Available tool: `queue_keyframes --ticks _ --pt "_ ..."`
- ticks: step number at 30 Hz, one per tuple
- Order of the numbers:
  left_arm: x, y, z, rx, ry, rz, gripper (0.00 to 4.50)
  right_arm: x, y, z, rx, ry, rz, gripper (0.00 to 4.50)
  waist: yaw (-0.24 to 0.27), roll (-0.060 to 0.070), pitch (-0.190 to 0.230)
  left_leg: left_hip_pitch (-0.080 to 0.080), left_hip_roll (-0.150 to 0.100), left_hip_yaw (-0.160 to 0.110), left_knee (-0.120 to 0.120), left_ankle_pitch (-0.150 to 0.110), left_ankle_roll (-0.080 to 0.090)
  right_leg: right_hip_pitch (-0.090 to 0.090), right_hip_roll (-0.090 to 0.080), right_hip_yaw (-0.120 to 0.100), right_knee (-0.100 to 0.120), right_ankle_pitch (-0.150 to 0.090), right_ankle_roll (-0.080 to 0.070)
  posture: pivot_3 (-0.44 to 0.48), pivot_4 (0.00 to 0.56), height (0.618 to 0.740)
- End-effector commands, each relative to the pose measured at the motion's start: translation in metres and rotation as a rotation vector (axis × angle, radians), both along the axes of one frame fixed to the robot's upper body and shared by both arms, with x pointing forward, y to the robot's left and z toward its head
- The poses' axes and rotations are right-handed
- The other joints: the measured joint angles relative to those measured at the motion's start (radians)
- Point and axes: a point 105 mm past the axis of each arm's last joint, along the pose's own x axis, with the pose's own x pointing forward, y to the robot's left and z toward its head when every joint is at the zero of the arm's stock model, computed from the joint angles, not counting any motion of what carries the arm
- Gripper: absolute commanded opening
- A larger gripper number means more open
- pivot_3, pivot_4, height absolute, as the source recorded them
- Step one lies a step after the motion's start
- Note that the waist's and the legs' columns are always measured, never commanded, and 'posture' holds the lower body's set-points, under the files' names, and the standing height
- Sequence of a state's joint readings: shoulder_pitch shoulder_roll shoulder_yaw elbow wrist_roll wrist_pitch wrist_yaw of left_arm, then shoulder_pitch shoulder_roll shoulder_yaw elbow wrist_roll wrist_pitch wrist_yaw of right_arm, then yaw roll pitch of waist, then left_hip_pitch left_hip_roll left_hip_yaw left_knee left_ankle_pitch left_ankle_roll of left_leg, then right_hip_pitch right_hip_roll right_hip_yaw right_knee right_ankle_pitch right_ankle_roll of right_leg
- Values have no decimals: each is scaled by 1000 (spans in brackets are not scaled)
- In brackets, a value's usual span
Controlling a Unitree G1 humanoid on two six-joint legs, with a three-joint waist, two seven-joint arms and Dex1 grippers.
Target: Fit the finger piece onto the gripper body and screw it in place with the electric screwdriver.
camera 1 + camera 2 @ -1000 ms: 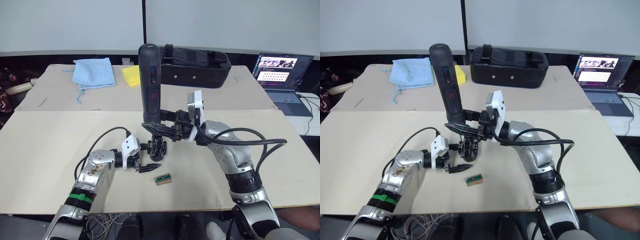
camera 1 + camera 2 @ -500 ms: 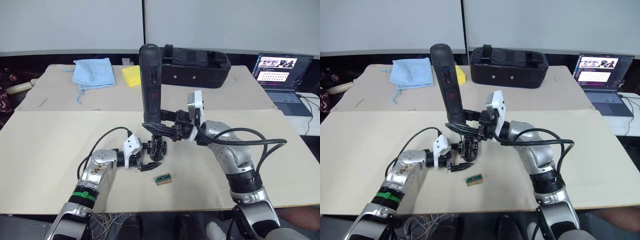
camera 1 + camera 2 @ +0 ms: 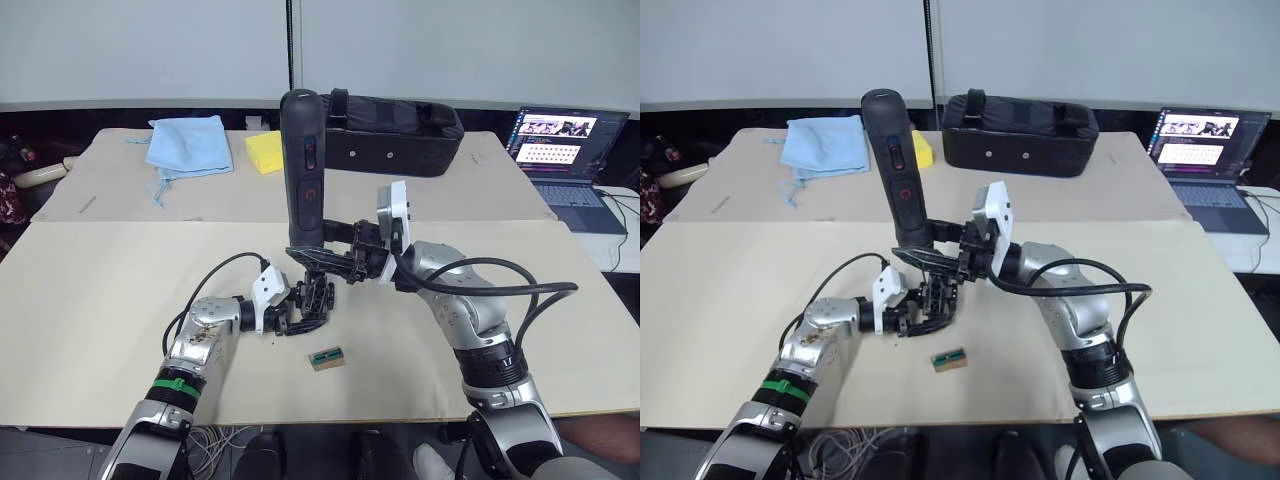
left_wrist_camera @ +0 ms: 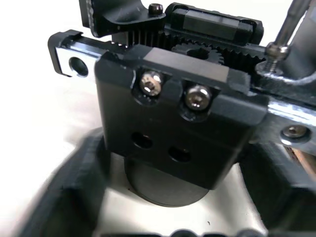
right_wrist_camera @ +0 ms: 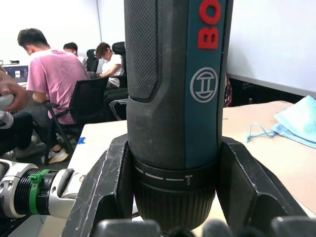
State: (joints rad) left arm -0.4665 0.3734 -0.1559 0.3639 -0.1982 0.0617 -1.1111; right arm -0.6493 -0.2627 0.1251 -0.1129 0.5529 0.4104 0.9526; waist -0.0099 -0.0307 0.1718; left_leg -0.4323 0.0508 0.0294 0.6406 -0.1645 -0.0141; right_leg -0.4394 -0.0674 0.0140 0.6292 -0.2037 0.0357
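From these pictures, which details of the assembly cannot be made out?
- Finger piece: in the eye views the left gripper and the gripper body merge into one black mass, so its seating is unclear.
- Electric screwdriver bit tip: hidden behind the right gripper in the eye views; only the left wrist view shows it.
- Small green block: too small to identify.

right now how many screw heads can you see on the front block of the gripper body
2 on the gripper body: two silver screw heads side by side, and, above two empty holes. Others may be hidden on other faces.
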Motion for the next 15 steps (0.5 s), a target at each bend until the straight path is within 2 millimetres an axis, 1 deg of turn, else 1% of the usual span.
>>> queue_keyframes --ticks 1,10,15 --pt "0 -1 0 25 -23 -16 2334 -4 -2 8 16 -49 -5 1899 0 0 0 0 0 0 0 0 0 0 0 0 0 0 0 0 150 740" --pt "-3 -9 -4 31 -31 -37 2334 -1 -3 -2 -17 -20 -25 1899 3 0 0 0 0 0 0 0 0 0 0 0 0 0 0 0 150 740" --pt "-3 -9 -4 28 -29 -38 2334 2 -4 -13 -37 12 -53 1899 6 0 -1 1 0 0 0 0 0 1 0 0 0 0 0 0 150 740"
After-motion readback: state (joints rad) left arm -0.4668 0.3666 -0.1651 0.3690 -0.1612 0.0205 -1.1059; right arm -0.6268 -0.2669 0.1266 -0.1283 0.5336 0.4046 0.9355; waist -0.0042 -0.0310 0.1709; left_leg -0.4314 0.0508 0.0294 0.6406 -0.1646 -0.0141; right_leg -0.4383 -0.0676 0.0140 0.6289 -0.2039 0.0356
